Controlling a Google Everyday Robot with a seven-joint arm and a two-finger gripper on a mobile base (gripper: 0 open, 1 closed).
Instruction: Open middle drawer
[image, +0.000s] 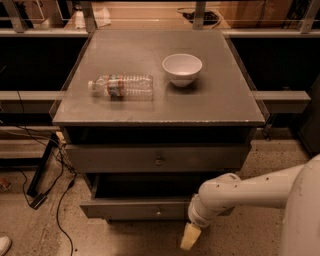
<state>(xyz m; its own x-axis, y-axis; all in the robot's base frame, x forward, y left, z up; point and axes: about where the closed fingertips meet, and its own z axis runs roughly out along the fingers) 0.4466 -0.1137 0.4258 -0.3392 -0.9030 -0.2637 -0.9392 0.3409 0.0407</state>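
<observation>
The middle drawer (135, 208) is the lower of the two gray fronts that show, with a small round knob (159, 210) at its centre. It stands pulled out, with a dark opening above its front. The wider top drawer (115, 158) sits above it with its own knob (159, 161). The third, lowest drawer is hidden. My gripper (190, 236), on the end of the white arm (250, 187), hangs just in front of and below the right part of the middle drawer's front, pointing at the floor. It holds nothing that I can see.
On the gray cabinet top (220, 107) a clear plastic bottle (121, 86) lies on its side and a white bowl (182, 68) stands upright. Black cables (47, 175) trail on the speckled floor at the left. Dark shelving flanks the cabinet.
</observation>
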